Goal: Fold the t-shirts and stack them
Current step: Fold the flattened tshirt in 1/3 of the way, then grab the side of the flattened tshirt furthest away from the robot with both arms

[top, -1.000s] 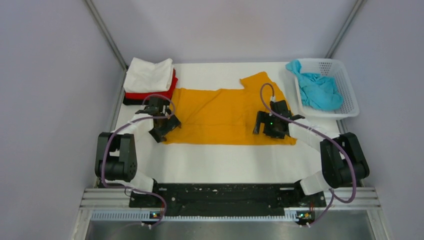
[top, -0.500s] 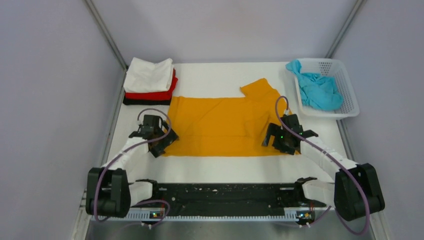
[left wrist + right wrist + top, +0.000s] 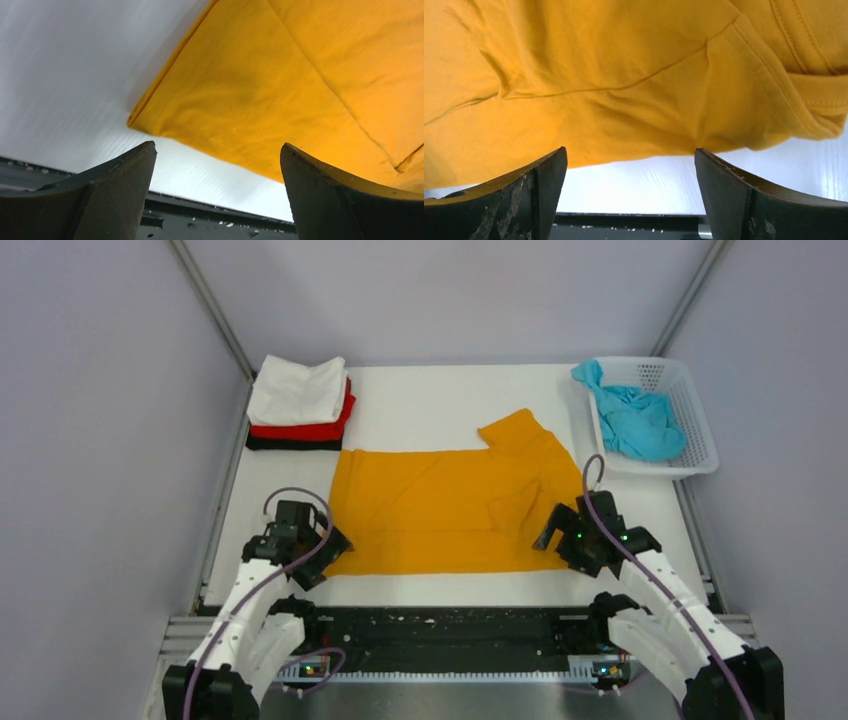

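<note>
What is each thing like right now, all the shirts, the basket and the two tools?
orange-yellow t-shirt, lying flat, partly folded
white t-shirt, folded, top of the stack
red t-shirt, folded, middle
black t-shirt, folded, bottom
basket, holds one shirt
teal t-shirt, crumpled inside it
left tool, open
right tool, open

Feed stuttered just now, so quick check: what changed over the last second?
The left claw and right claw drew back toward the near edge, and the orange-yellow shirt slid nearer with them. Both claws stand open at its near corners, gripping nothing. The folded stack and the teal shirt in the basket stayed put.
</note>
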Robot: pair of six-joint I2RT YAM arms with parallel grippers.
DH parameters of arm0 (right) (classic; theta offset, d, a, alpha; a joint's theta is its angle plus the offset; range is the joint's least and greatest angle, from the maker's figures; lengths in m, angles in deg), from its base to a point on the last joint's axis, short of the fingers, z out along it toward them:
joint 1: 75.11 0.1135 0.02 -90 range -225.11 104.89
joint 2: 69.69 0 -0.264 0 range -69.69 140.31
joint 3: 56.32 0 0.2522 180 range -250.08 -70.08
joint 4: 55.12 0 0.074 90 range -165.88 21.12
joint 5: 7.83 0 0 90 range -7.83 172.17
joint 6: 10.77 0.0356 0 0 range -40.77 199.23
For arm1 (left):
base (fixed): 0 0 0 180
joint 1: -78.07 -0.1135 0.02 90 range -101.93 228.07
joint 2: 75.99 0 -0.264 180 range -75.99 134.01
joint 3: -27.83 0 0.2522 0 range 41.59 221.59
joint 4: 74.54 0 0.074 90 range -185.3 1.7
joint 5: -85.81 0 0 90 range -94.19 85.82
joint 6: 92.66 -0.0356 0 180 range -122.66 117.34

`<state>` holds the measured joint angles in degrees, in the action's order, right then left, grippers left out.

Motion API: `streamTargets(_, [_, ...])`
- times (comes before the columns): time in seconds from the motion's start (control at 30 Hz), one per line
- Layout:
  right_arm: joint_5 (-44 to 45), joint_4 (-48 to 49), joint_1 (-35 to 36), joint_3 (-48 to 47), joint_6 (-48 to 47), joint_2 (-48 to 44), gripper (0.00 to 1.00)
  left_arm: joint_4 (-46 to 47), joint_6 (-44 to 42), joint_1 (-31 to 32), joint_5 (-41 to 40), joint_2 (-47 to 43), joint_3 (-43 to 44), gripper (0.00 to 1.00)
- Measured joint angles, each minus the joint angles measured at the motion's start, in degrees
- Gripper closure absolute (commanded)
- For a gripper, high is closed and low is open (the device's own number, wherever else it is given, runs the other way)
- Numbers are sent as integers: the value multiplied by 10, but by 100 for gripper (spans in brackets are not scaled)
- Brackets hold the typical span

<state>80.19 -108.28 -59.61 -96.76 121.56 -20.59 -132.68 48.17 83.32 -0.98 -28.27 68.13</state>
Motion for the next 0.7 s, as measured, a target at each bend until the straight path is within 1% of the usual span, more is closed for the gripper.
streamTargets(0.17, [4,-49,0,-5,8,-70,2,-61,3,1,0,-74,1,1])
streamTargets(0.27, [6,-61,0,-26,3,-76,1,-70,3,1,4,-100,10,1])
streamTargets(0.37, [8,-54,0,-52,-7,-65,1,-60,0,1,7,-92,37,1])
streamTargets(0.47, [9,-26,0,-80,-22,-38,1,-31,-10,1,3,-49,78,1])
streamTargets(0.53, [9,0,0,-100,-33,-8,1,-1,-20,1,-16,-3,112,1])
streamTargets(0.7, [9,80,0,-158,-63,95,1,86,-69,-1,-68,169,222,1])
